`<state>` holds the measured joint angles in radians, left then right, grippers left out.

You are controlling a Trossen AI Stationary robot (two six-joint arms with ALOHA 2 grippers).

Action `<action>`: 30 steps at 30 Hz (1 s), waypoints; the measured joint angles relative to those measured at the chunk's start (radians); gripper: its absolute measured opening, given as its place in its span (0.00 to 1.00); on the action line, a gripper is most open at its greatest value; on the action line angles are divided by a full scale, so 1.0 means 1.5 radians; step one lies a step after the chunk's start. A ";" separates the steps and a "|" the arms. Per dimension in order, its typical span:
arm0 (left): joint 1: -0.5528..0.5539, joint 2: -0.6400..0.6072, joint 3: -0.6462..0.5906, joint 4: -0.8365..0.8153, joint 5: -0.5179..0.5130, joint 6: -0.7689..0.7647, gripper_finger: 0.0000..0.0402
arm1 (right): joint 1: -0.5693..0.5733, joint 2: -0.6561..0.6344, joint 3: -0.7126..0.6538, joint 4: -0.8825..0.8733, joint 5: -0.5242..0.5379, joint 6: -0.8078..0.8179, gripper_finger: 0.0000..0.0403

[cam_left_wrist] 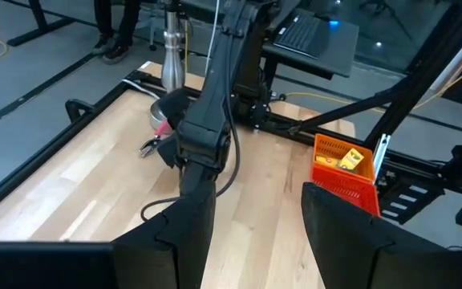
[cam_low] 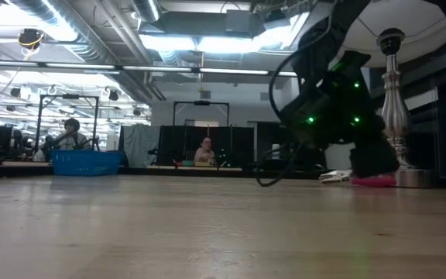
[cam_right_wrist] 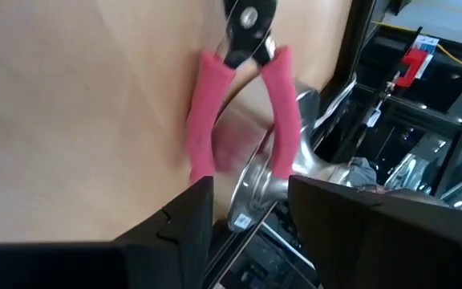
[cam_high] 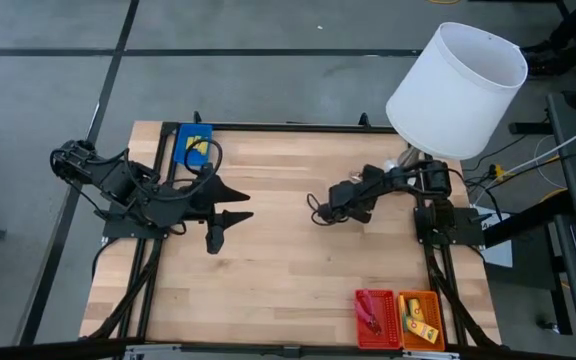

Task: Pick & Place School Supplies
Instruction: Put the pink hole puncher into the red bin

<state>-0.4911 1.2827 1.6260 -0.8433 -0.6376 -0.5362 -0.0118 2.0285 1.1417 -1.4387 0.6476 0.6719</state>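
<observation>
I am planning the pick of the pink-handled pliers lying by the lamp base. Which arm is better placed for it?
Right. The right gripper hangs open just before the pliers at the lamp base. The left gripper is open too, but waits across the table.

Robotics lab: open industrial hall, exposed ceiling ducts (cam_low: 76,39), strip lights, seated people (cam_low: 204,151) at far workstations, wooden bench (cam_high: 278,270).
</observation>
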 joint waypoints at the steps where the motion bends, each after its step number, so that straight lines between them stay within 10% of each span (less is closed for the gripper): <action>1: 0.000 0.000 0.000 0.001 0.000 0.000 0.45 | 0.002 0.000 -0.005 0.000 -0.002 0.002 0.41; 30: 0.000 0.000 0.000 0.044 0.026 -0.028 0.45 | -0.023 0.001 -0.028 0.072 0.087 -0.020 0.35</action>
<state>-0.4911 1.2827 1.6260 -0.7771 -0.5988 -0.5781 -0.0466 2.0298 1.0997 -1.3312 0.7789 0.6422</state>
